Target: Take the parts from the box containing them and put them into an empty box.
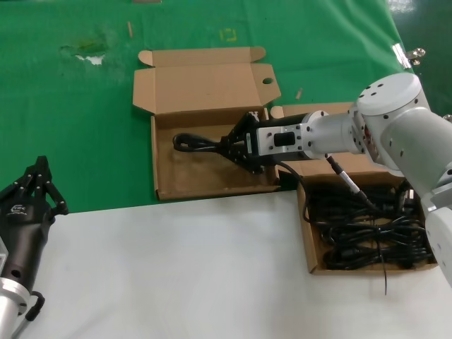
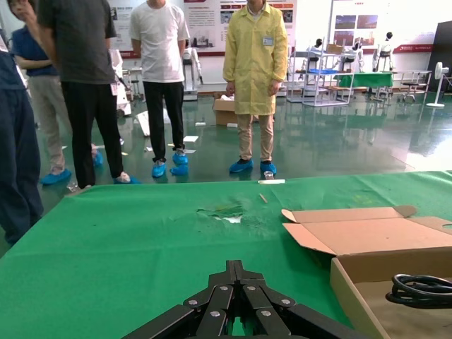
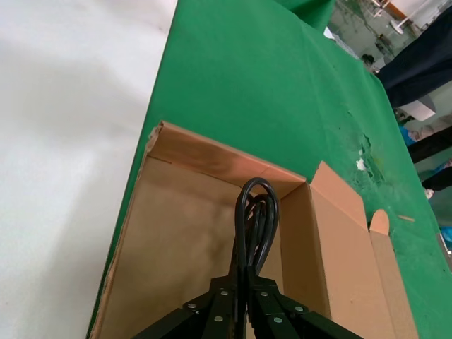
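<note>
The box with the round hole in its lid ear (image 1: 212, 185) lies open on the green cloth, left of the other box. My right gripper (image 1: 227, 147) reaches over its tray and is shut on a coiled black cable (image 1: 194, 144), which it holds just above the floor; the cable also shows in the right wrist view (image 3: 256, 215) and the left wrist view (image 2: 422, 289). The box containing the parts (image 1: 308, 240) sits at the right, full of tangled black cables (image 1: 367, 229). My left gripper (image 1: 39, 176) is shut and parked at the table's left edge.
The left box lies on a green cloth (image 1: 78, 127); the white table (image 1: 176, 268) runs along the front. A torn patch (image 1: 88, 53) marks the cloth at the back left. Several people (image 2: 162, 78) stand beyond the table's far side.
</note>
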